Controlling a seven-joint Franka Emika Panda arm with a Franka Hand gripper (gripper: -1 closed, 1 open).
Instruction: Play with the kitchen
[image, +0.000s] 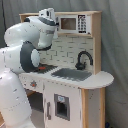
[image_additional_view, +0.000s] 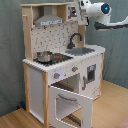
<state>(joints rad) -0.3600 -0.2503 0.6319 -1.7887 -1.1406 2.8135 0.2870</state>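
Kitchen (image_additional_view: 60, 65) stands upright on floor, oven door (image_additional_view: 70, 102) swung sideways open; arm wrist (image_additional_view: 85, 10) level with top shelf at faucet (image_additional_view: 75, 39) side; faucet and sink (image_additional_view: 82, 50) lie directly below; finger state: cannot tell.

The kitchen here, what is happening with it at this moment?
A white robot arm is reaching up toward the top shelf of the kitchen, near the small microwave. It holds nothing that can be seen. In the second exterior view the oven door hangs open at the bottom and a metal pot sits on the stove. The black faucet stands behind the sink. Nothing else is being touched.
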